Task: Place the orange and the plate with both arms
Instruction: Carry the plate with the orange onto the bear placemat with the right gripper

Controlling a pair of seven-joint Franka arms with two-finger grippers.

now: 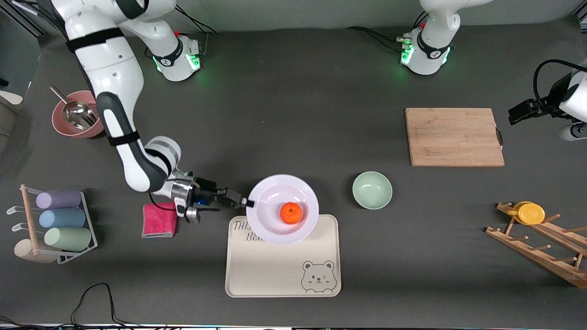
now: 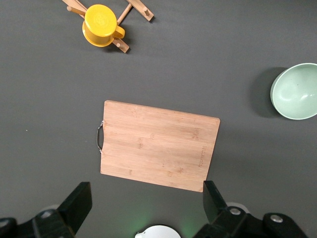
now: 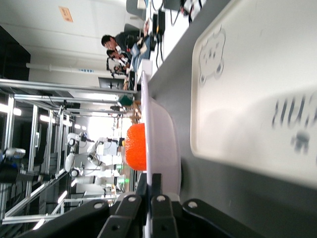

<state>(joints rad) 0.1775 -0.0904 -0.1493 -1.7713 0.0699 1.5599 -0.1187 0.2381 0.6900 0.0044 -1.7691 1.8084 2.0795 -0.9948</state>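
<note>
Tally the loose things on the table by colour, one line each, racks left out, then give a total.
White: 1, round plate
Orange: 1, small orange
Cream: 1, bear tray
Green: 1, mint bowl
Pink: 2, folded cloth, bowl with scoop
Wood: 1, cutting board
Total: 7

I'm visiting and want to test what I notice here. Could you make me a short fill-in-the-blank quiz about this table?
1. The orange lies in the ____.
2. The right gripper is shut on the plate's ____.
3. The plate partly overlaps the cream ____ with the bear drawing.
4. The left gripper hangs open above the wooden ____.

Missing words: plate; rim; tray; cutting board
</note>
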